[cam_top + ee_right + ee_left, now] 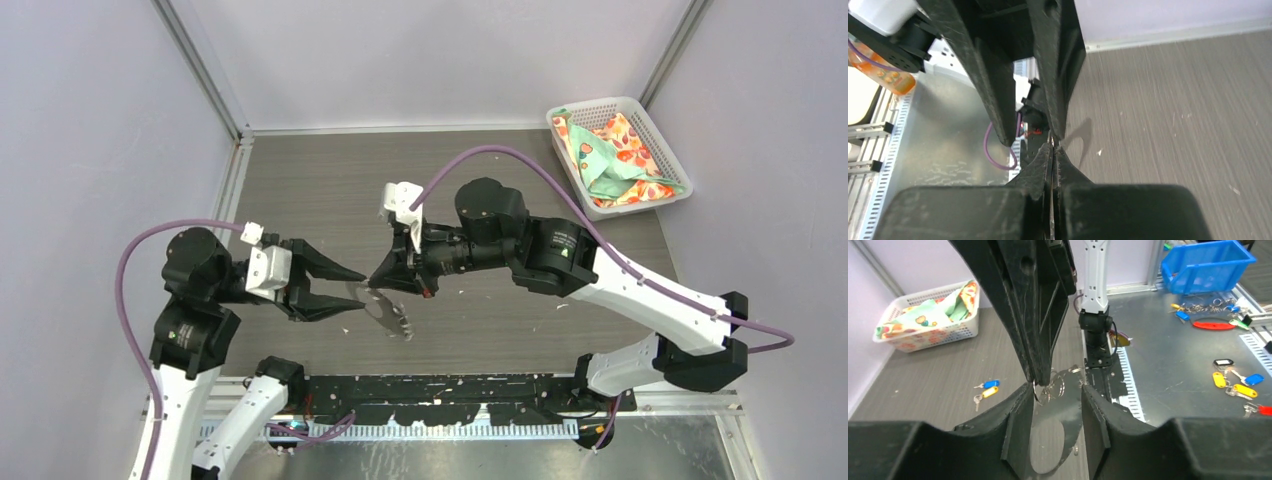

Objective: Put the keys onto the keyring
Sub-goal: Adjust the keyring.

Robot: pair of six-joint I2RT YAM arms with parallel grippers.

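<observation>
Jaws of the right gripper [374, 282] are pinched shut on the keyring [388, 312], which hangs at the mouth of the left gripper [355, 292], its jaws parted, while both keys [989, 391] lie apart on the table [933, 390].

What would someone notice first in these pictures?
Mid-table the two black arms meet tip to tip: the right gripper is shut on the thin grey metal keyring, which dangles beside the open left gripper. A white plastic basket of bright patterned cloth sits in the far right corner.
</observation>
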